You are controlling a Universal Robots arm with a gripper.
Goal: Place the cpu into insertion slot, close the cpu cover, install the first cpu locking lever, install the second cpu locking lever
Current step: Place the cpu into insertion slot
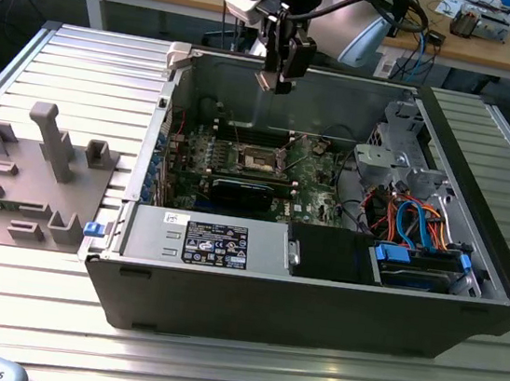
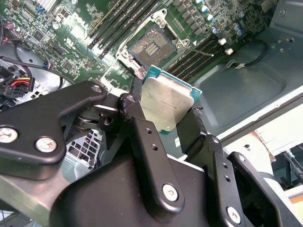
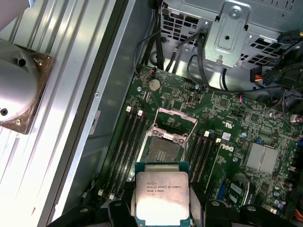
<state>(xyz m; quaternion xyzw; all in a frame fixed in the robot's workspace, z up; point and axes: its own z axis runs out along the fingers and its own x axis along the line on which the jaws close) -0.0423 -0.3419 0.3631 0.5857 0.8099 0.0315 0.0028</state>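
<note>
A big black computer case (image 1: 313,322) lies open on the ribbed metal table (image 1: 212,373). A black-and-white printed label (image 1: 215,244) is stuck on the grey box along its near wall. The green circuit board (image 1: 316,187) inside carries white lettering. Above the case hangs the gripper (image 1: 278,79), with its black fingers (image 2: 142,137) clamped on two opposite edges of the cpu (image 3: 162,194). The chip's silvery face bears fine grey print. It is held in the air, apart from the insertion slot (image 3: 163,150), which lies bare. The cpu cover (image 3: 174,124) stands swung up beside the slot.
</note>
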